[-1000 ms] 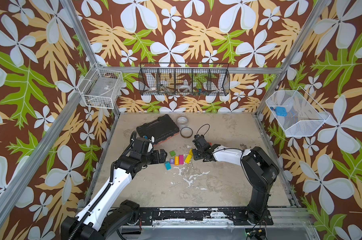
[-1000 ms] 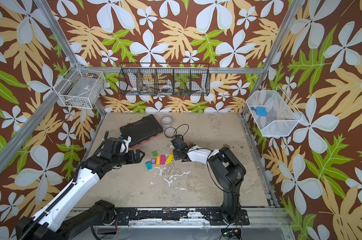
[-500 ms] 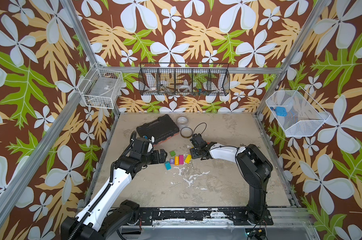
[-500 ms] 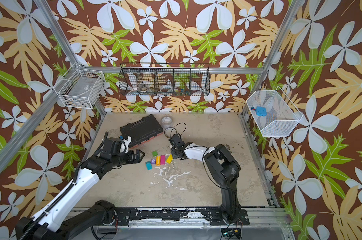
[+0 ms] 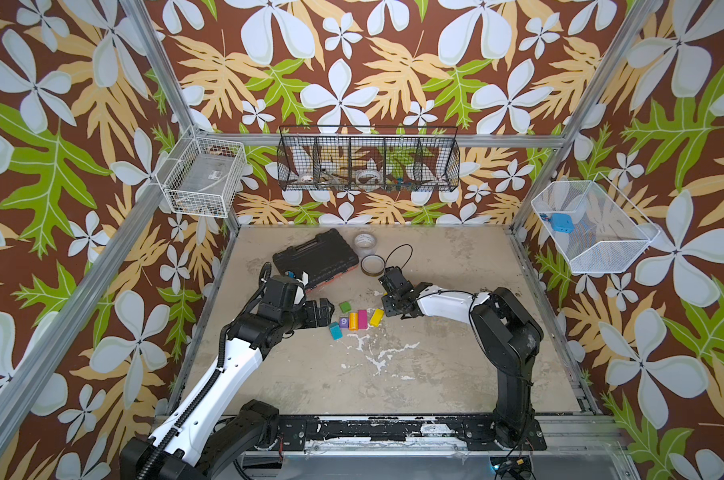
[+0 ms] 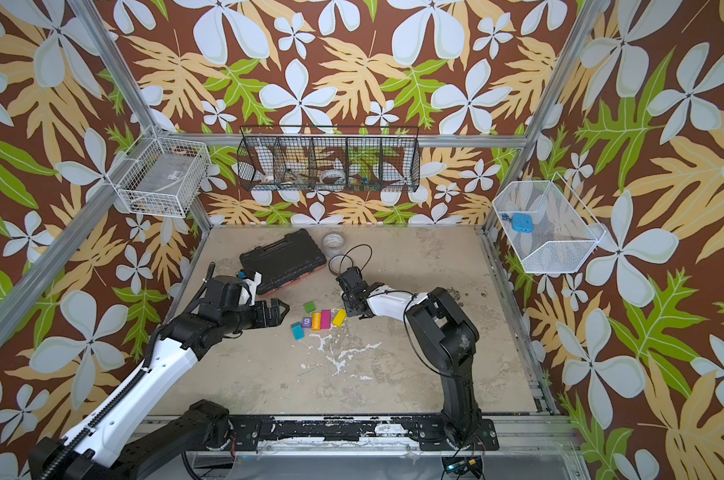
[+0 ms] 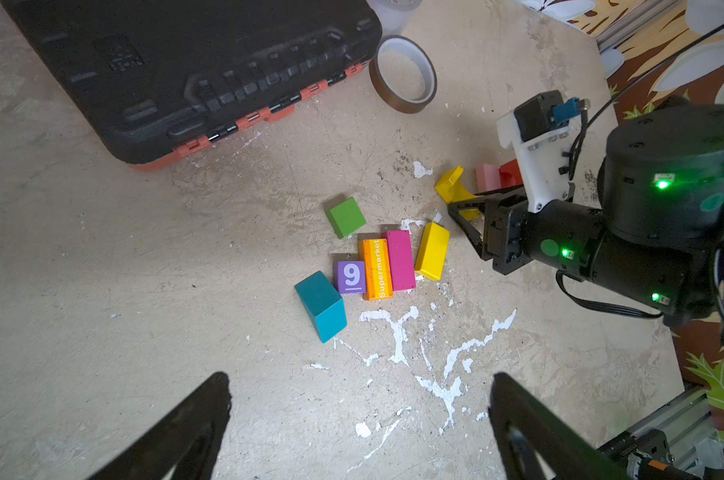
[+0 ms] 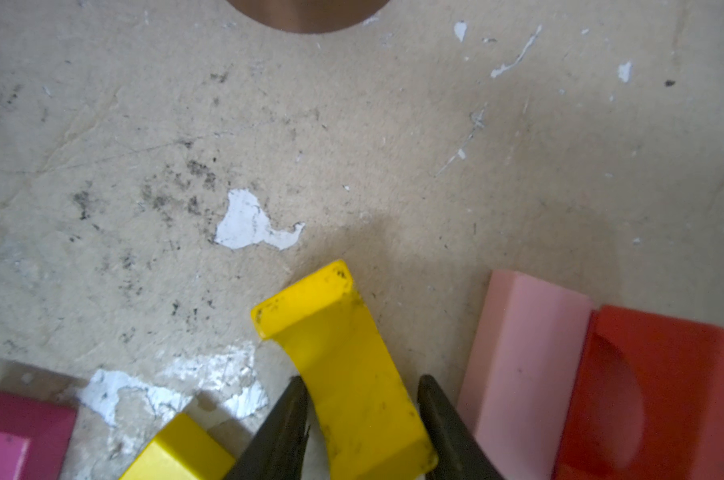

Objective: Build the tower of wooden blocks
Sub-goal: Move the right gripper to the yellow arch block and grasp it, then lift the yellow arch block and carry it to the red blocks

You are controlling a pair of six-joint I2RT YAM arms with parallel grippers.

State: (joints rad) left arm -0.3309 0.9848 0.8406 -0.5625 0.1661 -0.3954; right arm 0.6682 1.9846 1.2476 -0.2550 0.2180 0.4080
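Yellow arch (image 8: 343, 365) sits between the closing fingers of the right gripper (image 8: 362, 386), not yet clamped — should be lifted straight, pink brick (image 8: 522, 353) left unbumped.

Soft, even light with faint shadows; top views sharp, right wrist view blurred at the red block (image 8: 663, 395).

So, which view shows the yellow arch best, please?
The right wrist view: the yellow arch fills the foreground between the fingers of the right gripper. The left wrist view shows only its end beside that gripper; in both top views the gripper hides it.
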